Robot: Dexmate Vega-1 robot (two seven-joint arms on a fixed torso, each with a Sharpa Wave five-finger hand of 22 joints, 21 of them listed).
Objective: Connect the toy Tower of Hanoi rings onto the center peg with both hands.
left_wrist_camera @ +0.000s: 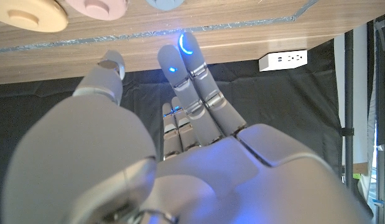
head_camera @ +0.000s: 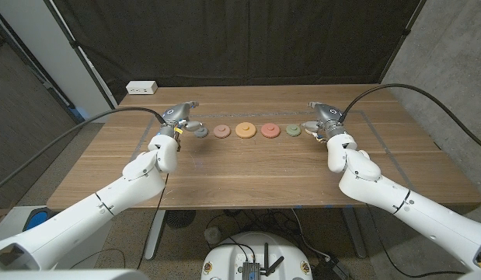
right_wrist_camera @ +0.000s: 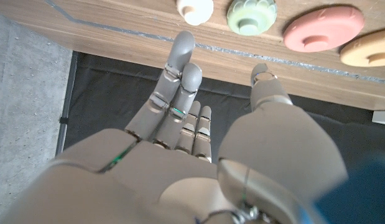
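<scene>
Six toy pieces lie in a row across the far half of the wooden surface [head_camera: 248, 175], and the orange ring [head_camera: 245, 129] in the middle serves as the landmark. Farthest to its left is the left robot hand [head_camera: 180, 120], raised a little above the wood with its fingers apart and holding nothing; the left wrist view shows its fingers [left_wrist_camera: 193, 81] partly bent. Just beside that hand, on the side toward the orange ring, lies the small grey-blue ring [head_camera: 201, 132]. Next comes the pale pink ring [head_camera: 221, 131], directly left of the orange one and apart from it. To the right of the orange ring sits the coral ring [head_camera: 270, 131], then the green ring [head_camera: 293, 131], each with a gap between. Beyond the green ring is the small white piece [head_camera: 309, 128], close to the right robot hand [head_camera: 323, 121]. That hand also has its fingers spread and grips nothing. A white power strip [head_camera: 141, 88] rests at the far left corner, well apart from the orange ring.
</scene>
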